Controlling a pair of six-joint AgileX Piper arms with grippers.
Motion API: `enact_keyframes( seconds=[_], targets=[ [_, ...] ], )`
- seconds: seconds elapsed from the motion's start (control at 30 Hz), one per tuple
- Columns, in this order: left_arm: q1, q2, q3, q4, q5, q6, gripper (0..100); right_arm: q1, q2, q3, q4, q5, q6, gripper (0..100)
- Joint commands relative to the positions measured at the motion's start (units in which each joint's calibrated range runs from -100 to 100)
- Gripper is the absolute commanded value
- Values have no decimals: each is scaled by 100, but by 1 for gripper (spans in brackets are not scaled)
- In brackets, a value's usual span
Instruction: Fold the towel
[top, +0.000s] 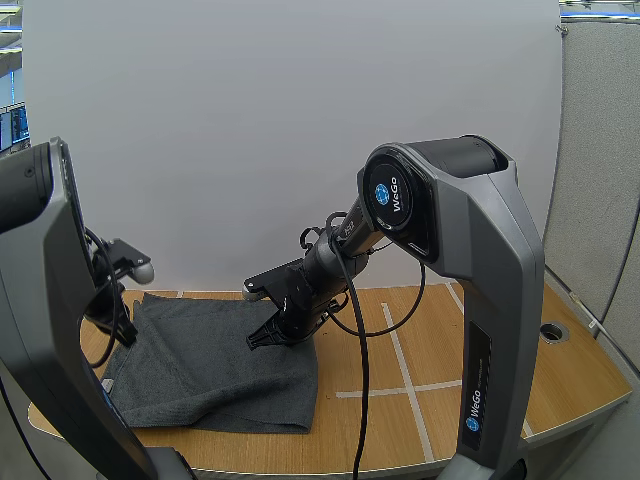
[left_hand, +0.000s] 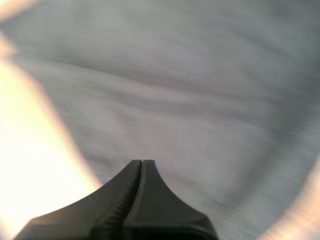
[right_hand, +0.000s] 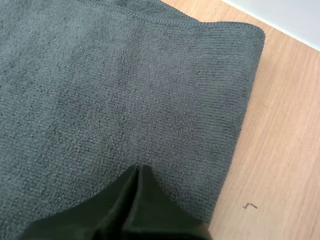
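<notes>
hovering right gripper (top: 258, 340): my fingers lie together as one dark wedge, nothing between them, low over the towel's right part, near its far right corner
left gripper (left_hand: 141, 162): my fingers are closed on each other, empty, close above blurred grey cloth
towel (top: 215, 365): dark grey, spread flat on the left half of the tabletop
tabletop (top: 560, 380): light wood, bare to the towel's right

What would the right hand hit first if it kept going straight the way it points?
Most likely the grey towel: the right hand, shut, points down onto it near the edge that borders the wooden table.
</notes>
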Motion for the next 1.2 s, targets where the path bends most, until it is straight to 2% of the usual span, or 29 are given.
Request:
enact_keyframes(
  seconds=[0.0,0.17,0.23,0.3,0.37,0.47,0.57,0.6,0.73,1.03,1.17],
  targets=[
    [-18,-78,-423,-423,-3010,-212,0,1,-236,-13,7,36,-32,0],
    [-18,402,-839,-1011,-3141,133,0,1,-847,-42,-25,396,-39,0],
    [-18,668,-1084,-1112,-3050,133,4,1,-1269,-42,-83,817,-43,0],
    [-18,943,-1292,-1132,-2878,123,16,1,-1719,-42,-158,1257,-43,0],
    [-18,1187,-1473,-1132,-2782,135,34,1,-2254,-42,-158,1783,-43,0],
    [-18,1431,-1646,-1132,-2781,326,69,1,-2964,-42,-147,2537,-43,0],
    [-18,1553,-1740,-1132,-2781,450,84,1,-3483,36,-159,2922,-53,0],
    [-18,1617,-1807,-1132,-2781,502,86,1,-3668,92,-159,3054,-90,0],
    [-18,2014,-2291,-1191,-2396,534,85,1,-4359,257,-159,4026,-197,0],
    [-18,2771,-3116,-1385,-1788,534,85,1,-5435,654,-159,5344,-377,0],
    [-18,3035,-3449,-1339,-1749,534,85,-144,-5857,659,-159,5617,-415,0]
  ],
)
